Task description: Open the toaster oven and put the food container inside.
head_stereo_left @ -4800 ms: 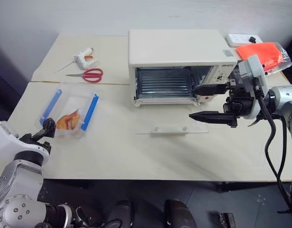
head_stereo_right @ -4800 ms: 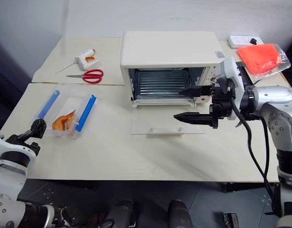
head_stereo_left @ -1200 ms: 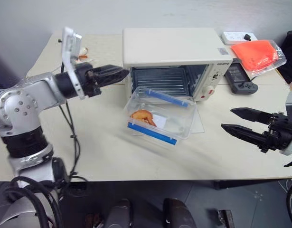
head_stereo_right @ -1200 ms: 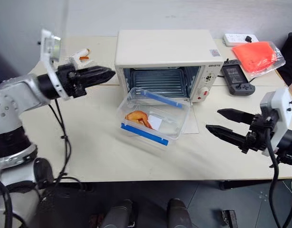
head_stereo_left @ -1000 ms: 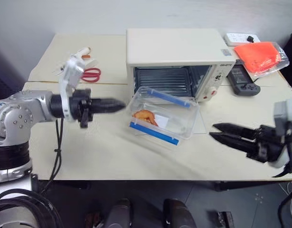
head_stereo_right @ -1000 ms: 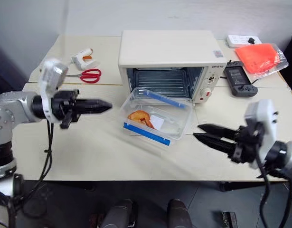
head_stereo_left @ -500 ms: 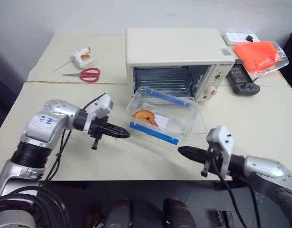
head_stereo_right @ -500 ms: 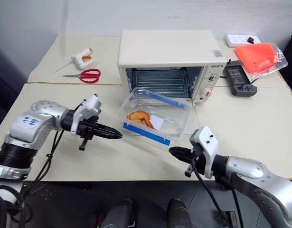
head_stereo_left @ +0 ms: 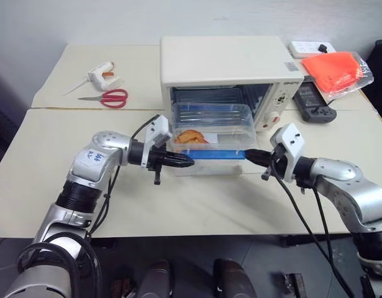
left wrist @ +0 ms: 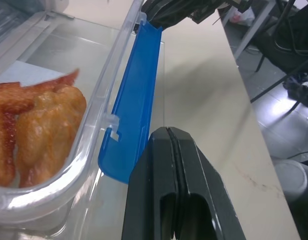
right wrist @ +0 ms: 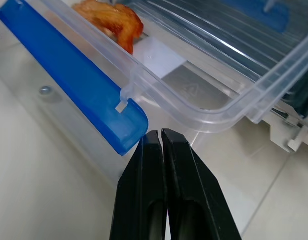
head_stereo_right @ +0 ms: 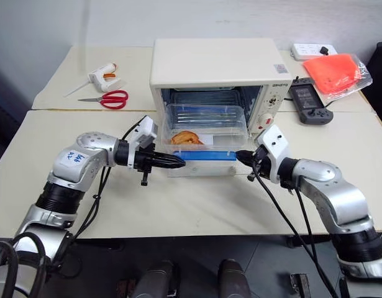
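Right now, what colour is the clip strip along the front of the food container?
Blue. The clip strip on the clear food container shows best in the right wrist view.

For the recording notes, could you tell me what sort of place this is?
Probably a lab or workshop bench, not a kitchen: the toaster oven shares plain tables with a glue gun, scissors and a power strip.

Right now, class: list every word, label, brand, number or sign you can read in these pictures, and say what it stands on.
Toaster oven, dark print on the front top corner: too small to read.
Toaster oven, square sticker on top: a code, unreadable.
Left arm, blue handwritten mark: blurred, unreadable.
Nothing else carries text.
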Robot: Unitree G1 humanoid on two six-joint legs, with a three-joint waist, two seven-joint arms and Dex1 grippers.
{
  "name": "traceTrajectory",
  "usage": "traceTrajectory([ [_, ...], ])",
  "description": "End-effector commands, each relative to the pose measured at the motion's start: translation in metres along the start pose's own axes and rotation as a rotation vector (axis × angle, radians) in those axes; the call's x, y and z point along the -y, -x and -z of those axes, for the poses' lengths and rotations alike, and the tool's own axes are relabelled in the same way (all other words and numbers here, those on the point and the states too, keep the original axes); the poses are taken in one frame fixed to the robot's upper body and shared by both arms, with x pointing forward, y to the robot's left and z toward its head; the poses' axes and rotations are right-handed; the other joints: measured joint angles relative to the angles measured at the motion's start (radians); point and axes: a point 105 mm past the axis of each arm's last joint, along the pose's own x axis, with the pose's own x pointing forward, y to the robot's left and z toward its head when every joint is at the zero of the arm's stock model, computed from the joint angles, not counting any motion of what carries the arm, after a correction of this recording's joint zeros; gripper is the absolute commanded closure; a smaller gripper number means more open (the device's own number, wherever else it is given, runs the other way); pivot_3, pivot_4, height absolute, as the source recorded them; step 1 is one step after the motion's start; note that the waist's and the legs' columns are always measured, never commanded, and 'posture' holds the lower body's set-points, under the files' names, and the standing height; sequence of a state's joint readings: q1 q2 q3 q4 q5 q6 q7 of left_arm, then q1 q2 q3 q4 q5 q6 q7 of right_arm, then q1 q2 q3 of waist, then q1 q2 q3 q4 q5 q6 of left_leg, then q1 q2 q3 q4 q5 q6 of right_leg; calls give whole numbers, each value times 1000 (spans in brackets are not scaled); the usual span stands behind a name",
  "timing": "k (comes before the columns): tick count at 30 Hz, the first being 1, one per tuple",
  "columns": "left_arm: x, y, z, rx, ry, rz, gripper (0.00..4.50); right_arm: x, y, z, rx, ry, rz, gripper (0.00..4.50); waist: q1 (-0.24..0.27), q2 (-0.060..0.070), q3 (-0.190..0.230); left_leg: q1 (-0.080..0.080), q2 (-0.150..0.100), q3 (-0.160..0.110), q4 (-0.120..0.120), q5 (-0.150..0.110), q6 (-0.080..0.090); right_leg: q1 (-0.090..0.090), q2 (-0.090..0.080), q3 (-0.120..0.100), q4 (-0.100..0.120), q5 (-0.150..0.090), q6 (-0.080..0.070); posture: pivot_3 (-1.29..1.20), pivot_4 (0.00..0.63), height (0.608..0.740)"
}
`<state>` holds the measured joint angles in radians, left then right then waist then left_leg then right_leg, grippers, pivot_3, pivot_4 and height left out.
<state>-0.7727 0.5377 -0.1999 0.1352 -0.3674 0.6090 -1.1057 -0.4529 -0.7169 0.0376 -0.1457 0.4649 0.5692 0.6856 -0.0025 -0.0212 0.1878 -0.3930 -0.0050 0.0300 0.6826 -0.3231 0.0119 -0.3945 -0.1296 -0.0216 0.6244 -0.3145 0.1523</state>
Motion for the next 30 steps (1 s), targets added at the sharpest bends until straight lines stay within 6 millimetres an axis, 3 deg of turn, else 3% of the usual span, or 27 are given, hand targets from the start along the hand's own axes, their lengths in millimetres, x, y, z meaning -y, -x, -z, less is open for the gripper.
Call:
traceTrajectory([
  [1, -23, 4, -18, 63, -56, -165, 4500, 11, -12, -25, 96, 49, 34, 4379, -7, 0, 0, 0, 0, 1, 0, 0, 0, 0, 0, 0, 0, 0, 0, 0, 150, 740],
  [9, -75, 4, -47, 185, -67, -485, 4500, 35, -38, -52, 222, 76, 156, 4379, -24, 0, 0, 0, 0, 2, -1, 1, -2, -3, 0, -1, 2, 0, 0, 0, 150, 740],
  [14, -87, 7, -60, 263, -43, -568, 4500, 44, -44, -63, 284, 79, 209, 4379, -24, 0, 0, 0, 0, 2, -1, 1, -2, -3, -1, -2, 2, 0, 0, 0, 150, 740],
  [21, -73, 6, -59, 267, -50, -502, 4500, 43, -42, -65, 306, 60, 201, 4379, -26, 0, 0, 0, 0, 2, -1, 1, -2, -3, -1, -2, 3, 0, 0, 0, 150, 740],
  [26, -41, 16, -57, 246, -54, -367, 4500, 28, -22, -65, 301, 44, 114, 4379, -25, 0, 0, 0, 2, 1, -3, 1, -3, -4, -1, -2, 2, 0, 0, 0, 150, 740],
  [30, -12, 35, -60, 240, -57, -262, 3619, 14, 0, -63, 266, 52, 42, 4435, -22, 1, 0, -1, 2, 1, -1, 1, -3, -4, -2, -2, 2, 0, 0, 0, 150, 740],
])
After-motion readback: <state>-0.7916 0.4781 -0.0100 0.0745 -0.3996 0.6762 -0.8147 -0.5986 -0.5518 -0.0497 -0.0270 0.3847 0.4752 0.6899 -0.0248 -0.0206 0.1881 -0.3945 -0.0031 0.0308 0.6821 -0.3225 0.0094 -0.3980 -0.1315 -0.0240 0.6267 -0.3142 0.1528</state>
